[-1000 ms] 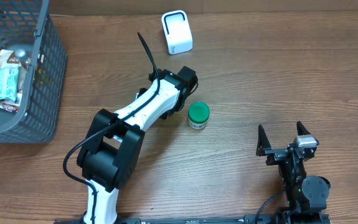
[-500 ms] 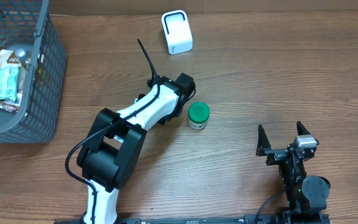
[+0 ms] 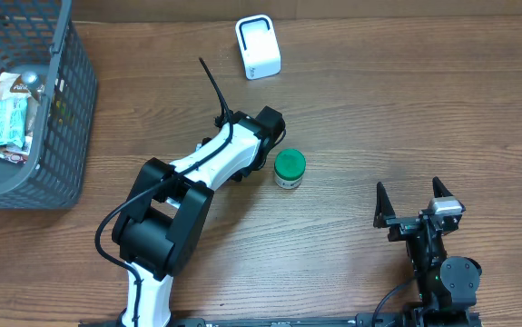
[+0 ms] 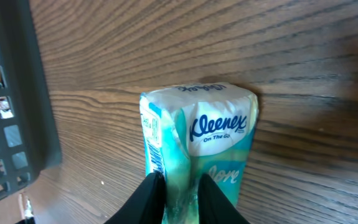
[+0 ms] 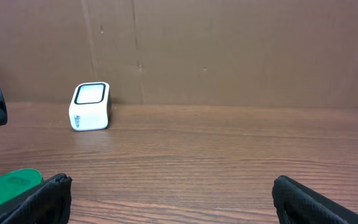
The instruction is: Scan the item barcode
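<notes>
A teal and white Kleenex tissue pack point(image 4: 197, 134) lies on the wooden table in the left wrist view. My left gripper point(image 4: 180, 182) is opening over a ridge of its wrapper, one black finger on each side with only a narrow gap between them. From overhead the pack is hidden under the left wrist point(image 3: 262, 127). The white barcode scanner point(image 3: 258, 47) stands at the back of the table, also in the right wrist view as the scanner point(image 5: 90, 106). My right gripper point(image 3: 415, 207) rests near the front right, wide open and holding nothing.
A green-lidded jar point(image 3: 289, 168) stands just right of the left wrist. A grey mesh basket point(image 3: 61, 118) with several packets sits at the far left. A brown wall point(image 5: 228, 50) closes the back.
The left wrist has shifted slightly towards the front. The right arm has not moved.
</notes>
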Robot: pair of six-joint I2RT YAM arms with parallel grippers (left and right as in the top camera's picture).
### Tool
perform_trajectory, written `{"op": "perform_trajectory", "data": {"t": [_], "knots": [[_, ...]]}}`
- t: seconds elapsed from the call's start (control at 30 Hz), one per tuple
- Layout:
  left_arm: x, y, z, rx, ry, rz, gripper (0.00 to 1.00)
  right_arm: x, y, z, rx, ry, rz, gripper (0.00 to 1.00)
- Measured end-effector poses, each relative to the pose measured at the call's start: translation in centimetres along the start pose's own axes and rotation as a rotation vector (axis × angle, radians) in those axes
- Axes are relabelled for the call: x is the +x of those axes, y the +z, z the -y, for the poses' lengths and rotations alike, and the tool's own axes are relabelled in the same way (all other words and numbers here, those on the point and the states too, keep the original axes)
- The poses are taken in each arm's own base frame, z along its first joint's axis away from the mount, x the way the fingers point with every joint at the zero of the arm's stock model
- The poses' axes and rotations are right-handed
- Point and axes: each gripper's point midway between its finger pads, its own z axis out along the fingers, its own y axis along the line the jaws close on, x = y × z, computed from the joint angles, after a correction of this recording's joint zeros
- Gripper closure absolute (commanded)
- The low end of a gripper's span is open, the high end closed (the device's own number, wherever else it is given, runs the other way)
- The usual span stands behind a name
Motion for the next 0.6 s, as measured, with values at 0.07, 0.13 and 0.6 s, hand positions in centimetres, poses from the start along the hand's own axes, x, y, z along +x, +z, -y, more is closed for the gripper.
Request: {"op": "perform_trajectory", "data": {"t": [0.07,0.13,0.6], "knots": [[-0.1,-0.1,0.2,0.013,-0.005,-0.003,0.74,0.0,0.0,0.0,0.000,0.000,0.000,0.00],[-0.2,-0.4,0.2,0.026,-0.006,-0.008,0.72,0.0,0.0,0.0,0.001,0.000,0.000,0.00],[-2.1,-2.6,0.1,0.139,-0.013,-0.021,0.21,0.0,0.0,0.0,0.000,0.000,0.000,0.00]]}}
